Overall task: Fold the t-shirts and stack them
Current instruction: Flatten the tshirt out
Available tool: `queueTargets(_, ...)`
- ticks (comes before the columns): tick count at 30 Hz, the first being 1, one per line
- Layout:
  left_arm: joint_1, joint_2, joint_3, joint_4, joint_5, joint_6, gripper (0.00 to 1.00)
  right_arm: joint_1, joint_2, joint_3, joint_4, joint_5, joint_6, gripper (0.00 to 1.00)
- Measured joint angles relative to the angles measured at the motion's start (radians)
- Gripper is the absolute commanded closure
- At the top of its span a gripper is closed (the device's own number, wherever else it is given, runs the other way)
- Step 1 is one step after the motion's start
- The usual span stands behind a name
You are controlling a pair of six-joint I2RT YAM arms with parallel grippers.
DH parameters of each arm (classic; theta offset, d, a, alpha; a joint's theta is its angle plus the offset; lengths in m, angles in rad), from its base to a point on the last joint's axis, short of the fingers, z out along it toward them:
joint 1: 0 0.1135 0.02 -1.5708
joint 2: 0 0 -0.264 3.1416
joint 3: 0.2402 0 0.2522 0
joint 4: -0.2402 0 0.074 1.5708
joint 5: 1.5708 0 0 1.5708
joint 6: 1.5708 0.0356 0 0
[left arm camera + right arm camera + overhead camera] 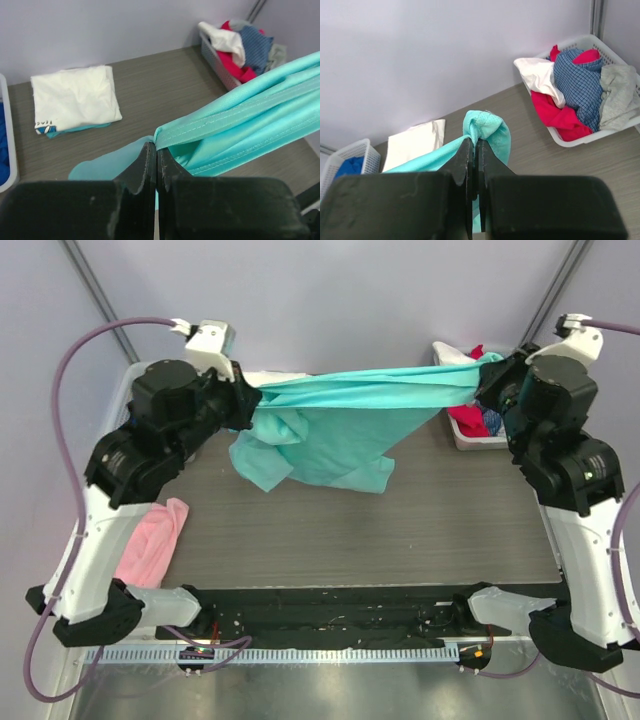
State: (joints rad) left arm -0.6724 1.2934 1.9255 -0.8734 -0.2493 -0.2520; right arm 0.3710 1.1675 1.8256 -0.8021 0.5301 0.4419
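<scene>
A mint-green t-shirt point(345, 420) hangs stretched in the air between both grippers above the far part of the table. My left gripper point(250, 400) is shut on its left end point(200, 132). My right gripper point(482, 383) is shut on its right end point(485, 127). The rest of the shirt droops toward the table in the middle. A folded white t-shirt point(75, 97) lies on a folded mint-green one at the far left of the table; it also shows in the right wrist view point(415, 142).
A white basket point(470, 430) at the far right holds red, white, blue-checked and grey clothes point(575, 95). Another white basket point(350, 160) with blue cloth stands at the far left. A pink cloth point(150, 540) lies at the table's left edge.
</scene>
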Motion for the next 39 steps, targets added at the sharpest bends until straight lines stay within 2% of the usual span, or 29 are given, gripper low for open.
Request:
queueTargets(6, -0.002, -0.101, 0.075, -0.036, 0.097, -0.021, 0.97, 0.001, -0.062, 0.073, -0.019, -0.018, -0.002, 0.99)
queueTargets(14, -0.002, -0.151, 0.078, -0.056, 0.193, -0.034, 0.96, 0.006, -0.086, 0.090, -0.039, -0.028, -0.003, 0.99)
queueTargets(18, -0.002, -0.159, 0.037, -0.067, 0.237, -0.037, 1.00, 0.006, -0.082, 0.086, -0.054, -0.023, -0.003, 0.99)
queueTargets(26, -0.001, -0.183, -0.131, -0.150, 0.338, -0.095, 1.00, 0.004, -0.144, -0.004, -0.140, -0.055, 0.027, 0.99)
queueTargets(32, -0.001, -0.298, -0.206, -0.193, 0.391, -0.163, 1.00, 0.005, -0.201, -0.064, -0.226, -0.112, 0.068, 0.99)
queueTargets(36, -0.002, -0.376, -0.272, -0.132, 0.362, -0.169, 1.00, 0.005, -0.227, -0.165, -0.200, -0.122, 0.083, 0.99)
queueTargets(39, -0.001, -0.323, -0.280, -0.091, 0.306, -0.154, 1.00, 0.005, -0.197, -0.237, -0.158, -0.109, 0.083, 0.99)
